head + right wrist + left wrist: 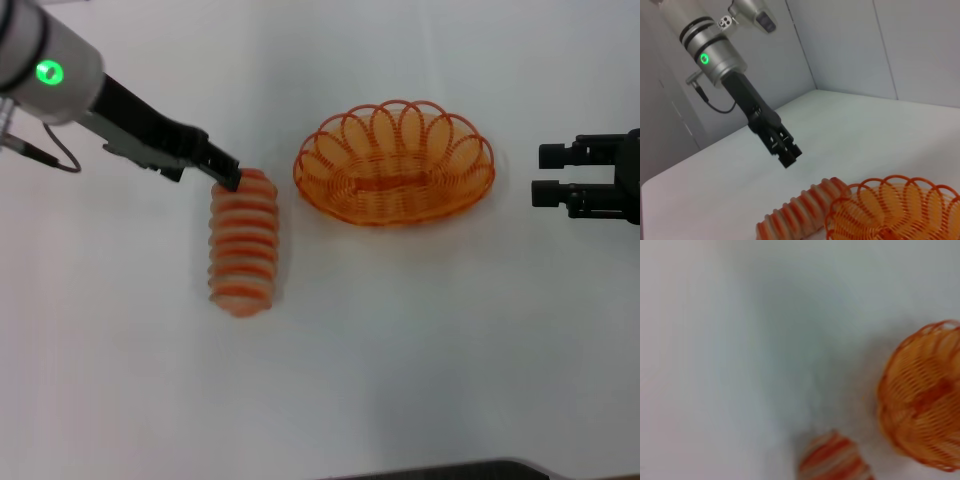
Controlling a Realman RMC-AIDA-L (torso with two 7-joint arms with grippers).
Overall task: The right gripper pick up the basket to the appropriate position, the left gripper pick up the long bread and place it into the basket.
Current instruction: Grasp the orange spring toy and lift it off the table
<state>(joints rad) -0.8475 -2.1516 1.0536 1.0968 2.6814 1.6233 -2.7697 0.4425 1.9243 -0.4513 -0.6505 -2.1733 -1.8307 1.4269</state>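
Left gripper positioned over the far end of the long bread, just above it per the right wrist view — finger state cannot be told. Long bread lying flat on the white table, lengthwise away from the robot, just beside the basket but apart from it. Basket resting upright on the table, nothing inside. Right gripper hanging to the basket's right, clear of the rim — prongs parted, holding nothing, aimed at the basket.
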